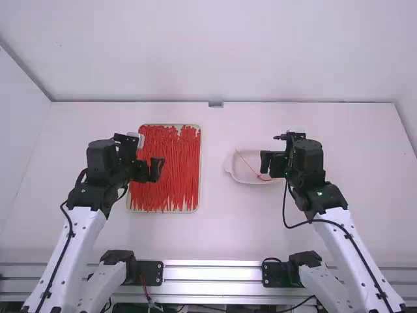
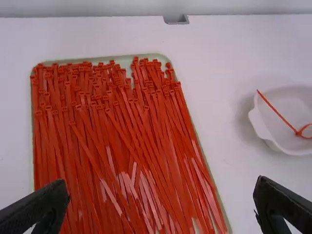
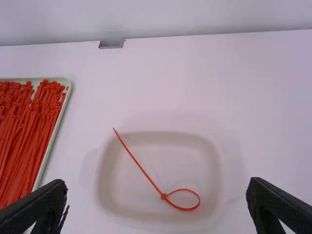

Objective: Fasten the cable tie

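Left gripper [image 1: 155, 169] spread wide, empty, hanging over the tray [image 3: 59, 113] packed with loose red ties [image 1: 171, 166]. Right gripper [image 1: 266, 163] also spread, empty, above the white bowl [image 3: 210, 161]. Cable tie [image 3: 146, 172] lies in the bowl, loop closed, tail leaning toward the tray-side rim. Grey bracket [image 1: 215, 104] at far table edge.

Ties [image 1: 171, 168] on tray [image 2: 123, 59], left; dish [image 3: 214, 161] right, apart; looped tie [image 3: 164, 196] inside, tail seemingly over rim.

table [image 1: 215, 225]: white | back wall [image 1: 208, 45]: plain white | far edge: small grey bracket [image 1: 215, 104], perhaps a clip
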Available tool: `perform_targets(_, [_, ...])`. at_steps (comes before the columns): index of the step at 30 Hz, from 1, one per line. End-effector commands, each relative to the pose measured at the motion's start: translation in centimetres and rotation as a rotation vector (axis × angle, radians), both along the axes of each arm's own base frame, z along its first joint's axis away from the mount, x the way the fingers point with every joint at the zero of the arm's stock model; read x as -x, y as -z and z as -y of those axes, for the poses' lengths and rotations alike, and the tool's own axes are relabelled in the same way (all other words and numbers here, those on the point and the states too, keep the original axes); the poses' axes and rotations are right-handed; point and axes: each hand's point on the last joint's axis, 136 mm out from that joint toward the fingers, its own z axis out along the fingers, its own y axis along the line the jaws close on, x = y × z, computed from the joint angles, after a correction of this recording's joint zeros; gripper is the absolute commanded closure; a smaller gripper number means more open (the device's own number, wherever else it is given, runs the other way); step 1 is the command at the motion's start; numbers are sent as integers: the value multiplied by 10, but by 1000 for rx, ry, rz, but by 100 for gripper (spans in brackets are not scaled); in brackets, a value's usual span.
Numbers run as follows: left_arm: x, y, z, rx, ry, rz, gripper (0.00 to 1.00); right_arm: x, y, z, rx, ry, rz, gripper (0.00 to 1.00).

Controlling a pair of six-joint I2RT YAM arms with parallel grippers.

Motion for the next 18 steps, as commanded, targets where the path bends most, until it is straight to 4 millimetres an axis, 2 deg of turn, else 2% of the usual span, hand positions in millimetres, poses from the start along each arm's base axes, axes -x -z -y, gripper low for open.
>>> perform_targets(1, [-2,-8,1,-2,15,19,1,-4,-15,-1,0,-3,35,2])
perform_targets(10, [-1,-7,3,-3,7,27,2,-4,-16,3,6,-1,52,4])
perform_targets(13, [1,-7,5,-9,-7,54,5,-4,-18,14,27,14,90,7])
perform_targets(18, [3,-7,-7,-49,-65,124,13,-1,-21,37,79,47,168,14])
